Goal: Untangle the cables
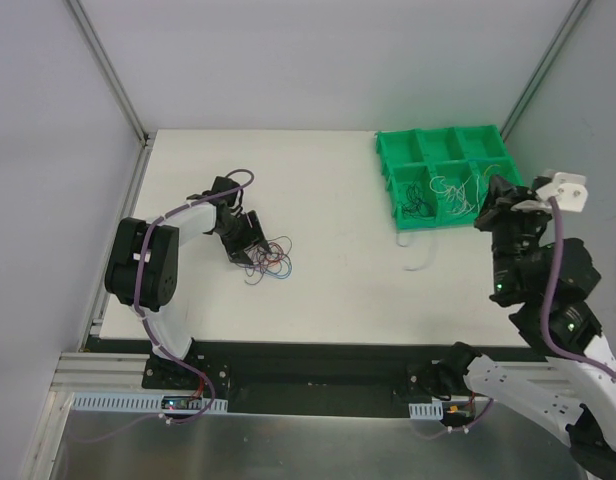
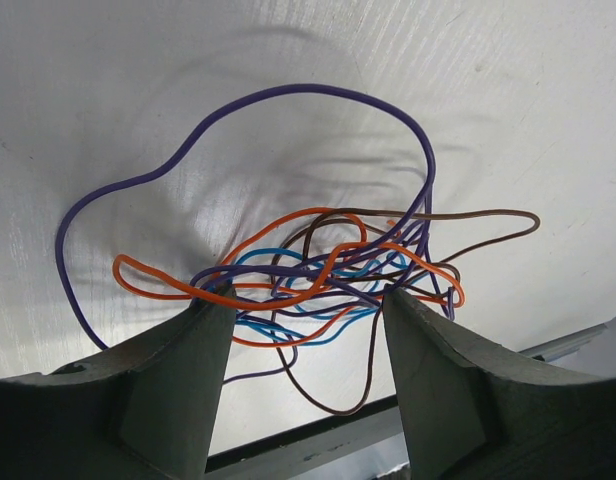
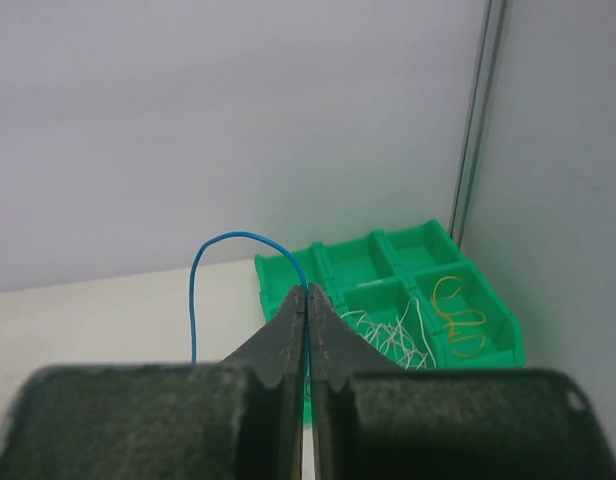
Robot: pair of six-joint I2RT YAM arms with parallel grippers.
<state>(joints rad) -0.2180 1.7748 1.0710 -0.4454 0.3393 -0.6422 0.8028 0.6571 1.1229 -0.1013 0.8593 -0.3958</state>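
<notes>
**Left arm:** the left gripper [image 2: 306, 297], jaws wide apart and holding nothing, straddles the tangled cables [image 2: 328, 270] (purple, orange, blue, brown), which lie left of centre on the white table [image 1: 348, 270].

**Right arm:** the right gripper [image 3: 308, 300], jaws pressed together, pinches one blue cable [image 3: 193, 310] near the green tray [image 1: 403, 147] at the far right. The tray's compartments hold loose wires [image 3: 388, 335] in white, yellow and a dark colour.

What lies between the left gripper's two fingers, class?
In the left wrist view, the tangle of cables lies in the gap between the open left gripper's fingers: orange, blue, purple and brown strands on the white table.
</notes>
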